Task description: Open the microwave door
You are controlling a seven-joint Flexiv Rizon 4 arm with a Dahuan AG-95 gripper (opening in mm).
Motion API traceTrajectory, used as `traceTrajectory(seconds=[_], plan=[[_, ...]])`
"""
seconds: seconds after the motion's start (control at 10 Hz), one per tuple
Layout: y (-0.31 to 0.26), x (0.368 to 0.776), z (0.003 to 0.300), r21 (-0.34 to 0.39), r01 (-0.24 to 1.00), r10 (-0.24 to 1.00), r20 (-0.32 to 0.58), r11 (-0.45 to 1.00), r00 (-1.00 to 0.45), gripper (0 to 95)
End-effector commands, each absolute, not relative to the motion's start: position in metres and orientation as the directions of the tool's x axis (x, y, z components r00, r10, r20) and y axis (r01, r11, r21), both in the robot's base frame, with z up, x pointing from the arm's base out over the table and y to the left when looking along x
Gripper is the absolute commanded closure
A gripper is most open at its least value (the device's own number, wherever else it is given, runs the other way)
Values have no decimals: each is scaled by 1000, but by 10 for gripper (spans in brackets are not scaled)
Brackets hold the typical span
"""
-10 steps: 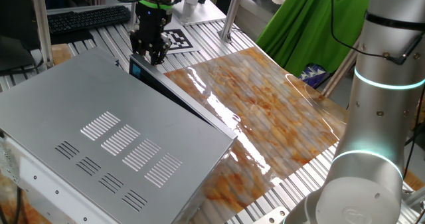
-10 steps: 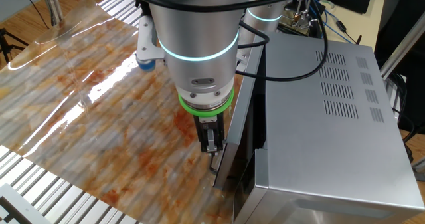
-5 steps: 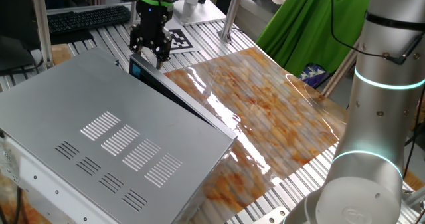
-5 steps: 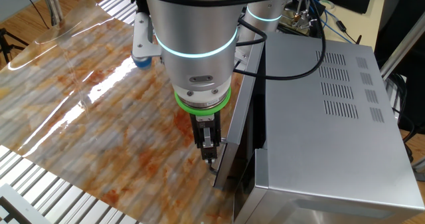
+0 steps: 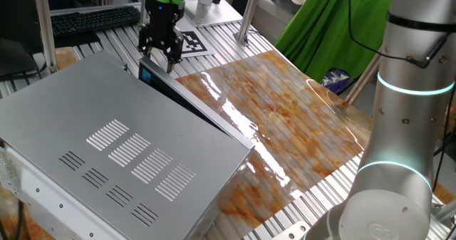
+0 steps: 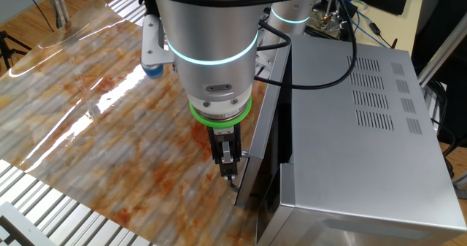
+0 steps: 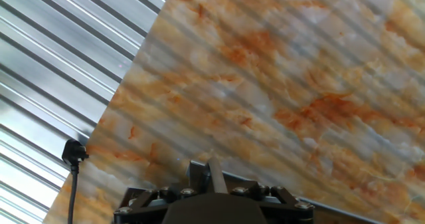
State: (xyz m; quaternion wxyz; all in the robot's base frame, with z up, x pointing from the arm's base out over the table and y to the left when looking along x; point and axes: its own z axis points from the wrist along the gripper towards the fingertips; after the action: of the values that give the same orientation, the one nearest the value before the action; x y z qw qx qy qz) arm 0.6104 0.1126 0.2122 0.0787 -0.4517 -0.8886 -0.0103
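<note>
— Fingers (image 5: pixel 163 63) hang over the blue-patched end of the long near-black microwave door (image 5: pixel 187 97), probably its free edge; their spread, I cannot tell.

— Opposite camera: fingers (image 6: pixel 229 163) beside that door (image 6: pixel 264 136), slightly ajar on the boxy light-grey microwave (image 6: pixel 357 129). Hand camera: mostly the marbled orange-brown board (image 7: pixel 279 84).

Table (image 5: pixel 214 33): ribbed aluminium slats. Lying flat on it: a glossy orange-brown marbled board (image 5: pixel 285 119), with the grey microwave (image 5: pixel 107 147) beside it. A printed marker tag (image 5: pixel 194 43) and a black keyboard (image 5: pixel 92 19) rest near the far edge.
</note>
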Motion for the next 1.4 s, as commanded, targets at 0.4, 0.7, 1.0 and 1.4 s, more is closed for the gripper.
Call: traceTrajectory(seconds=[0.4,0.7,1.0,1.4], plan=[[113,610,212,-56,804,801,152,591,-579,380],[113,610,212,-56,804,801,152,591,-579,380],[113,610,212,-56,804,801,152,591,-579,380],[101,618,218,75,796,780,165,600,-603,760]])
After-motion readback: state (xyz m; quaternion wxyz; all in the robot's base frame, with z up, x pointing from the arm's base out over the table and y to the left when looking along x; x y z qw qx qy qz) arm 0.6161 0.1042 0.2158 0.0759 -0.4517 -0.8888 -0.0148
